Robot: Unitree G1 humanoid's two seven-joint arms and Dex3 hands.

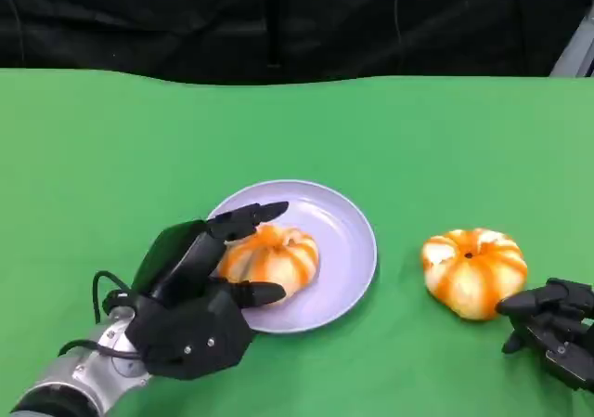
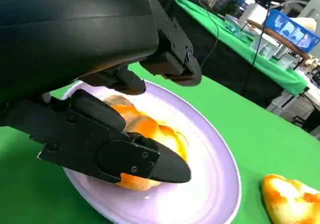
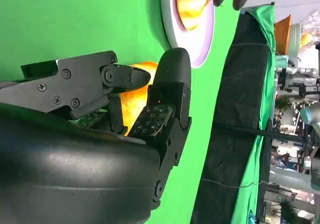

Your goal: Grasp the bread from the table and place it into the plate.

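A round bun with orange stripes, the bread (image 1: 271,257), lay inside the lavender plate (image 1: 345,231) on the green table (image 1: 111,157), toward the plate's near-left part; the left hand (image 1: 200,292) reached over the plate's rim with its fingers (image 1: 249,215) set around this bread, one above it and one along its near side, seemingly touching it, though whether they gripped or had let go could not be told; in the left wrist view the fingers (image 2: 125,156) bracketed the bread (image 2: 150,134) on the plate (image 2: 210,184); a second striped bun (image 1: 473,270) sat on the table well right of the plate; the right hand (image 1: 555,329) rested just beside it, fingers apart, holding nothing.
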